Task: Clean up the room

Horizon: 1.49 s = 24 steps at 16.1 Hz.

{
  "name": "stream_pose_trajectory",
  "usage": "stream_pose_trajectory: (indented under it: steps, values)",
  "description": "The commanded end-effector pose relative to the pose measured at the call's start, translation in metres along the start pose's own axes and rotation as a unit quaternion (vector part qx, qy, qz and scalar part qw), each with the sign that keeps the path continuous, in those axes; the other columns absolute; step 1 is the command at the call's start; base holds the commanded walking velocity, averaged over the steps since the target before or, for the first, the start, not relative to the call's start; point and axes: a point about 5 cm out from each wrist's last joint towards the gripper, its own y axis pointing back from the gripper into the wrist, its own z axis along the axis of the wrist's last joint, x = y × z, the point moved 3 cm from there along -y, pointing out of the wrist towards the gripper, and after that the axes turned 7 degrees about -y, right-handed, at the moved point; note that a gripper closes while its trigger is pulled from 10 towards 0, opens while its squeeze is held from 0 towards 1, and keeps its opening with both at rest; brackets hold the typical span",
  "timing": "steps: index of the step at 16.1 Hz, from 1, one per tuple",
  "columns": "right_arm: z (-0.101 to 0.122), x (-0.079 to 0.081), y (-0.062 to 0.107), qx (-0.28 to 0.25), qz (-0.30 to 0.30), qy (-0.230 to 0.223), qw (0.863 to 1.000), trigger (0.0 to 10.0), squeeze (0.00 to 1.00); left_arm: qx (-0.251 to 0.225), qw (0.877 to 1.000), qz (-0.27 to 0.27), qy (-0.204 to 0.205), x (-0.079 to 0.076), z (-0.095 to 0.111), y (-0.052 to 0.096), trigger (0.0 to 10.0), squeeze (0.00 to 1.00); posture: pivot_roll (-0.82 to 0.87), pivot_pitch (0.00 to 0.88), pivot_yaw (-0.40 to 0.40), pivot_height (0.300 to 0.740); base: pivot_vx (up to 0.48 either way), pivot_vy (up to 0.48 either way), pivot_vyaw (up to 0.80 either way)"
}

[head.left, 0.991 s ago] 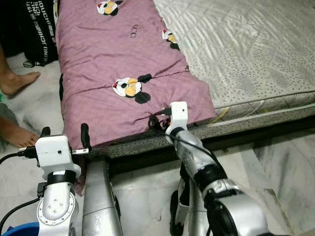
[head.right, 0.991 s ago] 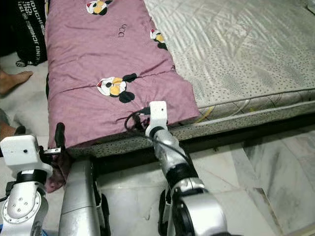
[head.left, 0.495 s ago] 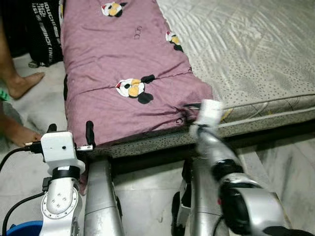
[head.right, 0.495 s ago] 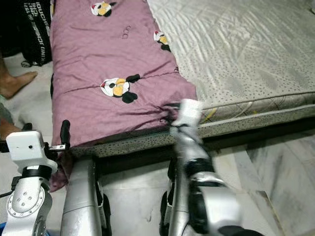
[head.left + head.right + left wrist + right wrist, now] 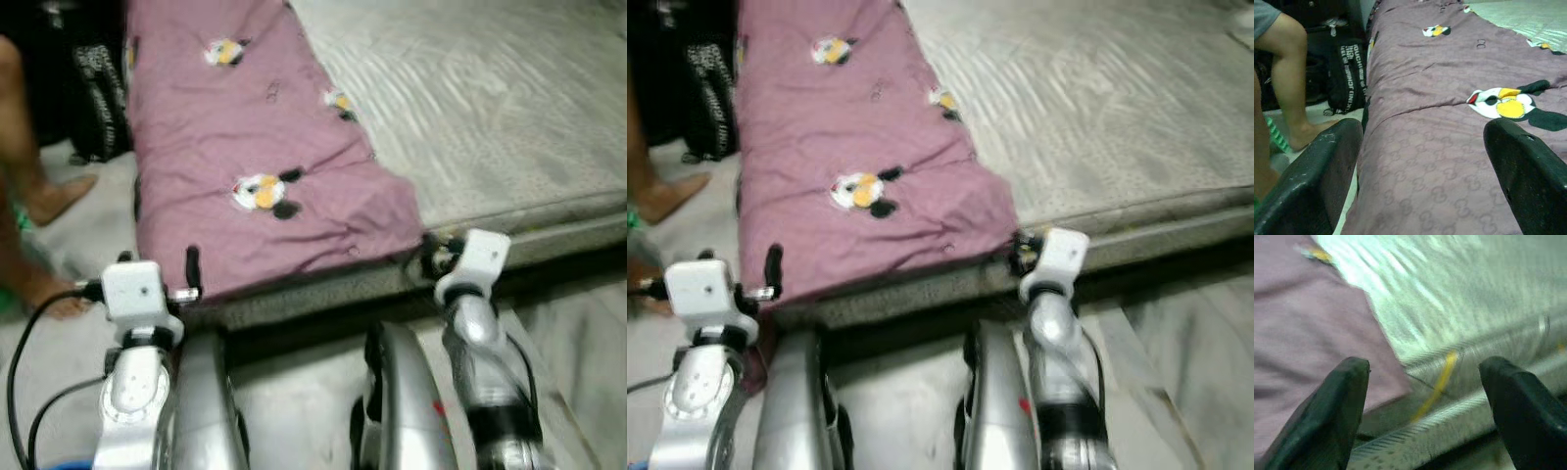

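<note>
Two grippers are raised at the near edge of a bed, both with fingers spread and nothing between them. The left gripper point(image 5: 157, 284) sits at the lower left of the left eye view, level with the near left corner of a purple blanket point(image 5: 245, 147), and its wrist view looks along the blanket between two widely separated black fingers point(image 5: 1312, 181). The right gripper point(image 5: 436, 257) sits right of centre in the left eye view, just beside the blanket's near right corner, at the mattress edge; whether it touches the fabric cannot be told. Its wrist view is blurred but shows two parted fingers point(image 5: 1327, 411) framing the blanket corner, the mattress point(image 5: 1459, 308) border and a yellow strip point(image 5: 1437, 382) on that border. The blanket lies flat over the left portion of the bed, running from the near edge toward the top of the frame, and carries several cartoon mouse prints point(image 5: 263, 191). The pale quilted mattress surface occupies the upper right of the left eye view. A person's bare leg and foot point(image 5: 44, 186) stand at the left edge, near a black bag point(image 5: 98, 108) with white lettering. Pale marble floor point(image 5: 578, 333) shows at the lower right.
</note>
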Motion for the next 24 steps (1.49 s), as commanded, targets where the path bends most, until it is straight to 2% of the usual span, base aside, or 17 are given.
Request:
stream_pose_trajectory:
  steps: [1, 2, 4, 6, 8, 10, 12, 15, 17, 19, 20, 24]
  values:
    - [0.014, 0.008, 0.0, -0.025, 0.022, 0.01, 0.999, 10.0, 0.0, 0.0, 1.0, -0.007, 0.001, 0.0, -0.002, 0.0, 10.0, 0.0, 0.07, 0.056, -0.008, 0.496, 0.0, 0.0, 0.0]
    - [0.021, 0.022, 0.013, -0.041, 0.063, 0.021, 0.997, 10.0, 0.0, 0.002, 1.0, -0.011, 0.0, -0.001, -0.005, 0.001, 10.0, 0.0, 0.04, 0.038, -0.002, 0.496, 0.0, 0.0, 0.0]
    - [0.02, 0.033, 0.022, -0.038, 0.095, 0.009, 0.995, 10.0, 0.0, 0.007, 1.0, 0.016, -0.018, 0.002, -0.009, -0.007, 10.0, 0.0, 0.02, 0.024, -0.004, 0.496, 0.0, 0.0, 0.0]
    - [0.029, 0.043, 0.022, -0.049, 0.116, 0.004, 0.992, 10.0, 0.0, -0.012, 1.0, 0.025, -0.014, 0.001, -0.004, -0.023, 10.0, 0.0, 0.02, 0.008, -0.006, 0.506, 0.0, 0.0, 0.0]
    - [0.035, 0.049, 0.02, -0.052, 0.118, 0.0, 0.992, 10.0, 0.0, -0.021, 1.0, 0.007, -0.004, -0.002, -0.002, -0.025, 10.0, 0.0, 0.01, 0.0, -0.004, 0.531, 0.0, 0.0, 0.0]
    - [0.034, 0.05, 0.022, -0.047, 0.119, -0.006, 0.992, 10.0, 0.0, -0.015, 1.0, 0.0, -0.007, -0.004, -0.01, -0.023, 10.0, 0.0, 0.01, 0.0, -0.01, 0.551, 0.0, 0.0, 0.0]
    - [0.03, 0.051, 0.023, -0.04, 0.119, -0.009, 0.992, 10.0, 0.0, -0.006, 1.0, 0.014, -0.002, -0.001, -0.017, -0.023, 10.0, 0.0, 0.01, 0.0, 0.0, 0.576, 0.0, 0.0, 0.0]
    - [0.026, 0.046, 0.02, -0.034, 0.11, -0.009, 0.993, 10.0, 0.0, 0.007, 1.0, 0.01, 0.001, -0.002, -0.027, -0.022, 10.0, 0.0, 0.01, 0.0, 0.027, 0.621, 0.0, 0.0, 0.0]
    - [0.025, 0.046, 0.018, -0.035, 0.106, -0.009, 0.994, 10.0, 0.0, 0.002, 1.0, 0.003, 0.001, -0.005, -0.025, -0.024, 10.0, 0.0, 0.01, 0.0, 0.031, 0.631, 0.0, 0.0, 0.0]
    - [0.026, 0.049, 0.014, -0.038, 0.103, -0.014, 0.994, 10.0, 0.0, -0.019, 1.0, 0.003, 0.002, -0.005, -0.017, -0.035, 10.0, 0.0, 0.01, 0.0, 0.031, 0.661, 0.0, 0.0, 0.0]
    - [0.027, 0.05, 0.013, -0.039, 0.107, -0.013, 0.993, 10.0, 0.0, -0.016, 1.0, -0.002, 0.024, -0.006, -0.016, -0.04, 10.0, 0.0, 0.01, 0.0, 0.029, 0.676, 0.0, 0.0, 0.0]
    - [0.031, 0.048, 0.005, -0.047, 0.104, -0.012, 0.993, 10.0, 0.0, -0.032, 0.999, 0.005, 0.02, -0.007, -0.011, -0.043, 10.0, 0.0, 0.01, 0.0, 0.03, 0.716, 0.0, 0.0, 0.0]
